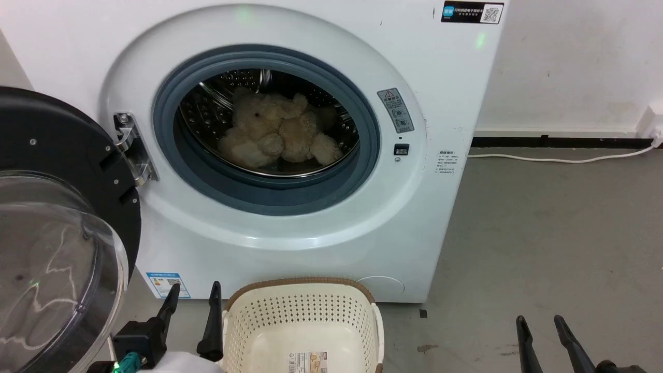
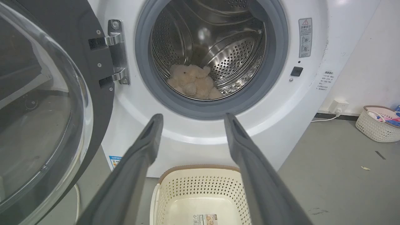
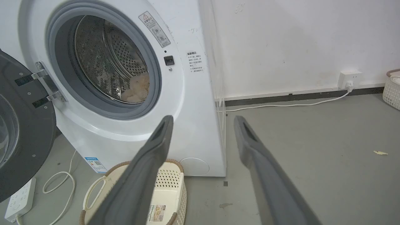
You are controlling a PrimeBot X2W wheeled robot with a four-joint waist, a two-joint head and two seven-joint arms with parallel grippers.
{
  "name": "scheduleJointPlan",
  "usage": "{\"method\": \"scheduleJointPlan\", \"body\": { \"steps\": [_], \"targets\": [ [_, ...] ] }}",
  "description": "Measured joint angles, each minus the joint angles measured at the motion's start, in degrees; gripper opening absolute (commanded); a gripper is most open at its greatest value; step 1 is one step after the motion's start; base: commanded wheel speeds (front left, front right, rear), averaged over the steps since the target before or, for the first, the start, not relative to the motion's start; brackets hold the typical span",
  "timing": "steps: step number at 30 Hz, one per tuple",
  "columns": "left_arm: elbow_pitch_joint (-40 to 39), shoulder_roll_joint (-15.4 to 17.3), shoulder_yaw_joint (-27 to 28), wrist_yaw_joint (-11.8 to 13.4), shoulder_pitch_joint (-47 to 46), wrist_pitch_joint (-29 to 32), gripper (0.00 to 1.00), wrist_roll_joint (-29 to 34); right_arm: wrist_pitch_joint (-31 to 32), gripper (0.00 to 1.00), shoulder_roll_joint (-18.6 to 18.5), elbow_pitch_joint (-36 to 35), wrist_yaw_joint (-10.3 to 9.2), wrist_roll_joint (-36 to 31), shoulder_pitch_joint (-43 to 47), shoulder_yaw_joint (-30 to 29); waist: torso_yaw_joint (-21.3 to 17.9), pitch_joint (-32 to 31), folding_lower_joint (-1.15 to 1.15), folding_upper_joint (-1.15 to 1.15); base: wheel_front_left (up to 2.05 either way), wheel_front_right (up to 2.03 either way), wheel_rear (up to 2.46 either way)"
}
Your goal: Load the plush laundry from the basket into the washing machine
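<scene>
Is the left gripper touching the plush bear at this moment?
Apart. The left wrist view shows the plush bear lying inside the drum, while the left gripper, fingers open, ends outside the washing machine.

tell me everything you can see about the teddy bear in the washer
The teddy bear is fluffy cream-beige plush with rounded limbs and a small dark eye. It lies slumped in a heap on the bottom of the shiny perforated steel drum, behind the grey door seal, limbs bunched toward the opening. Only the drum touches it.
</scene>
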Motion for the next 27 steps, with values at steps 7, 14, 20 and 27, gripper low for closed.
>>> {"method": "scheduleJointPlan", "body": {
  "steps": [7, 14, 20, 27],
  "targets": [
    [0.02, -0.01, -0.01, 0.03, 0.01, -0.01, 0.00, -0.49, 0.00, 0.00, 0.00, 0.04, -0.01, 0.00, 0.00, 0.10, 0.00, 0.19, 0.00, 0.00, 0.00, 0.00, 0.00],
    [0.05, -0.11, 0.02, 0.00, 0.01, 0.02, 0.00, -0.25, 0.35, 0.00, 0.00, 0.02, -0.01, 0.00, -0.03, 0.10, 0.05, 0.27, 0.00, 0.00, 0.00, 0.00, 0.00],
    [0.03, -0.75, 0.78, -0.48, 0.01, 0.47, 0.00, 0.74, 1.04, 0.00, 0.00, -0.02, -0.01, -0.46, -0.12, 0.11, 0.15, 0.43, 0.00, 0.00, 0.00, 0.00, 0.00],
    [-0.03, -1.64, 1.54, -0.99, -0.01, 1.01, 0.00, 2.11, 1.64, 0.00, 0.00, -0.10, -0.01, -1.20, -0.61, 0.16, 0.28, 0.61, 0.00, 0.00, 0.00, 0.00, 0.00]
  ]
}}
